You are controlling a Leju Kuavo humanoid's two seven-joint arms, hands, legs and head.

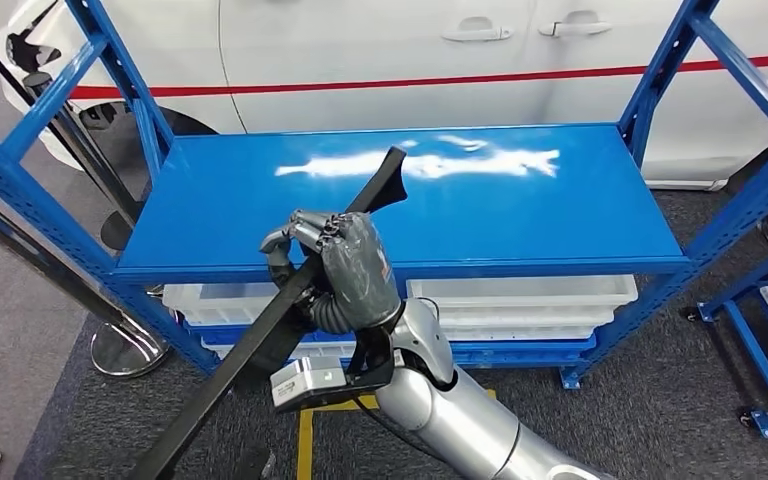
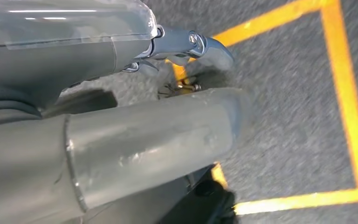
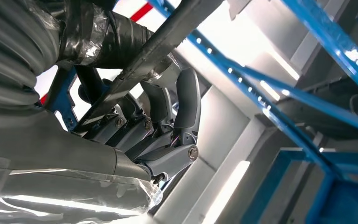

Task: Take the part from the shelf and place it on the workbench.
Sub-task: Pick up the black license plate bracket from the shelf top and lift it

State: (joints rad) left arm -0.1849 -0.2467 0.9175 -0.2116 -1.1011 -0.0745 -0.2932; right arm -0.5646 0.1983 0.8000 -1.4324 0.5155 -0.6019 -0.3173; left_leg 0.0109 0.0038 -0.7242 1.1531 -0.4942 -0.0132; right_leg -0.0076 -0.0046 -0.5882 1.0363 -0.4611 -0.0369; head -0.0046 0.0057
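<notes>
- Right now the right hand [image 1: 345, 268] grips the part [image 1: 290, 320], a long black strip, fingers wrapped around it partway along its length; the right wrist view shows dark fingers [image 3: 186, 100] curled under the strip [image 3: 168, 35].
- Its long axis runs diagonally in the head view: the flared upper end lies over the blue shelf top [image 1: 560, 215], the lower end slants down toward the robot's left and is cut off at the picture's edge.
- Judging from this, the part is already lifted clear of the shelf, or nearly so; whether its upper tip touches the shelf surface I cannot tell.
- The right hand alone has it, so the carry falls to that arm; the long overhang on both sides of the grip could catch a blue shelf upright [image 1: 660, 80] when swung.
- The left hand [image 2: 121, 140] hangs over grey carpet with a yellow floor line [image 2: 349, 93]; nothing is seen in it, but whether its fingers are spread or curled I cannot tell.
- White bins [image 1: 520, 292] sit on the lower shelf level, and a white car body [image 1: 380, 50] stands behind the rack.
- I cannot see a desk to receive the part.
</notes>
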